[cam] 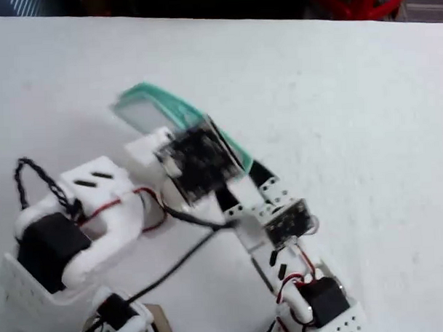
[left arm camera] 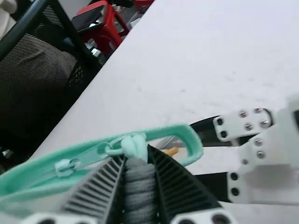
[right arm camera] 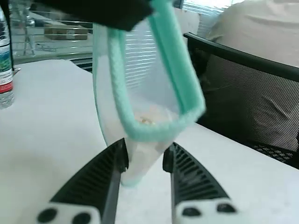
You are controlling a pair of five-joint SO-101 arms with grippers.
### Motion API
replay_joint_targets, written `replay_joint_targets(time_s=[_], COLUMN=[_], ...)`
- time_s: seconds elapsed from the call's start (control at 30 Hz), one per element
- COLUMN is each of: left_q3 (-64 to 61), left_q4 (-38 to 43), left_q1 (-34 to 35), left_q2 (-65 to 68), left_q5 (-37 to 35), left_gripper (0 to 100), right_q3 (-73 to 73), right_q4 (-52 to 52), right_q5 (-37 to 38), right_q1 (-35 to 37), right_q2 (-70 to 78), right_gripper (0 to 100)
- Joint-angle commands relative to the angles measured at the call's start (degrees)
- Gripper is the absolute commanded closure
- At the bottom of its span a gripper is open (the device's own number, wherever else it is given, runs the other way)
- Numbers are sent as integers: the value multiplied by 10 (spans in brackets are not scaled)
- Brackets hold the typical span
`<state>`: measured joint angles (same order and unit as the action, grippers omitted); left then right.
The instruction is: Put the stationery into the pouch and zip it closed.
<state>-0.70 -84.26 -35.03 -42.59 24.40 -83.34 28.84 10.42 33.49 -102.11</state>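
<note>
1. The left end effector [left arm camera: 138, 156] has its ribbed black fingers [left arm camera: 105, 184] drawn almost together. Their tips pinch the knotted teal pull cord [left arm camera: 132, 143] on the zip of the pouch [left arm camera: 180, 133].
2. The pouch is clear of the table [cam: 350, 96], held up by the left arm. It is a pale, see-through bag with a teal zip band, and its mouth gapes open in a loop.
3. The right end effector [right arm camera: 145, 170] is open only narrowly. The pouch's narrow end is at the gap between its two fingers [right arm camera: 112, 175], but it does not grip the bag there.
4. Just past the left end effector's tips, a small yellowish item [left arm camera: 169, 150] lies inside the pouch.
5. The right arm's white bracket [left arm camera: 261, 149] and black finger sit close beside the left end effector, at the far end of the zip band.
6. Beyond the left end effector, off the table edge, stand a black mesh chair [left arm camera: 37, 84] and a red chair [left arm camera: 105, 23].
7. Beyond the right end effector, a water bottle [right arm camera: 3, 60] stands on the table to one side of the pouch.
8. Black and red cables [cam: 174, 262] trail across the table between the arm bases.
</note>
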Motion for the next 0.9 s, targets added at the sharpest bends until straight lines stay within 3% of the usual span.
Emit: replay_joint_targets(time_s=[0.0, 0.37, 0.6, 0.77, 0.87], left_q3=[10, -149, -153, -153, -158], left_q4=[26, 138, 136, 136, 134], left_q1=[70, 146, 147, 146, 146], left_q2=[1, -1, -4, -4, -4], left_q5=[-4, -11, -11, -12, -12], left_gripper=[974, 973, 973, 973, 974], right_q3=[55, 109, 98, 89, 47], right_q4=[32, 216, 219, 200, 116], right_q5=[-12, 25, 31, 30, 32], right_q1=[-11, 79, 98, 106, 105], right_q2=[-9, -12, -12, -12, -12], right_gripper=[980, 981, 969, 782, 785])
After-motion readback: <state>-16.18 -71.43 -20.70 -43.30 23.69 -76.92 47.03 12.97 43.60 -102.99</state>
